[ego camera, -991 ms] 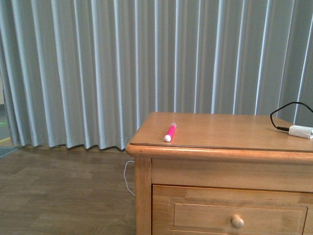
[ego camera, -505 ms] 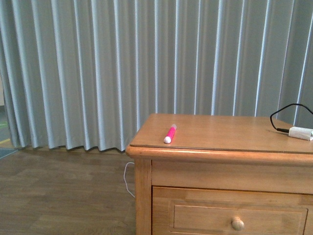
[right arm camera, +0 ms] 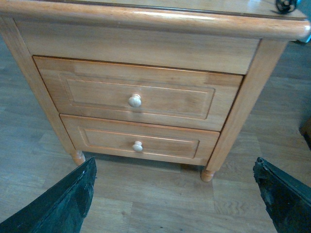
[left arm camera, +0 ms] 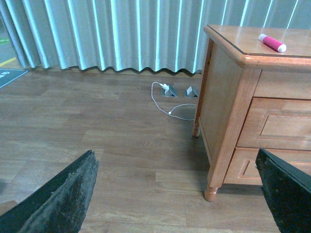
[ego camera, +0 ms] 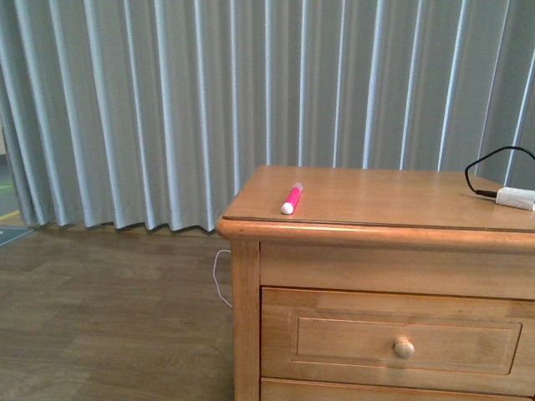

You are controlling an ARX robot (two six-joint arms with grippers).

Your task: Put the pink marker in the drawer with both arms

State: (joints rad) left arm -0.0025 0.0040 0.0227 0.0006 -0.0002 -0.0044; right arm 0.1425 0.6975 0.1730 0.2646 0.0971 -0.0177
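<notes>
The pink marker [ego camera: 291, 199] lies on top of the wooden cabinet [ego camera: 384, 225], near its front left corner, white end toward me; it also shows in the left wrist view as the marker [left arm camera: 272, 42]. The top drawer [ego camera: 401, 347] is closed, with a round knob [ego camera: 404, 348]; the right wrist view shows the drawer [right arm camera: 138, 97] head-on above the bottom drawer [right arm camera: 138, 143]. Neither arm appears in the front view. My left gripper [left arm camera: 177, 194] is open, high above the floor, in front and to the left of the cabinet. My right gripper [right arm camera: 175, 194] is open, in front of the cabinet, holding nothing.
A white plug on a black cable [ego camera: 514, 197] rests at the cabinet top's right side. Grey curtains [ego camera: 167, 109] hang behind. A white cord [left arm camera: 170, 104] and floor sockets lie on the wooden floor [left arm camera: 97, 126] beside the cabinet's legs.
The front view has shifted: the cabinet and marker sit higher in the picture now, showing more of the top drawer's front. The marker has not moved on the cabinet.
</notes>
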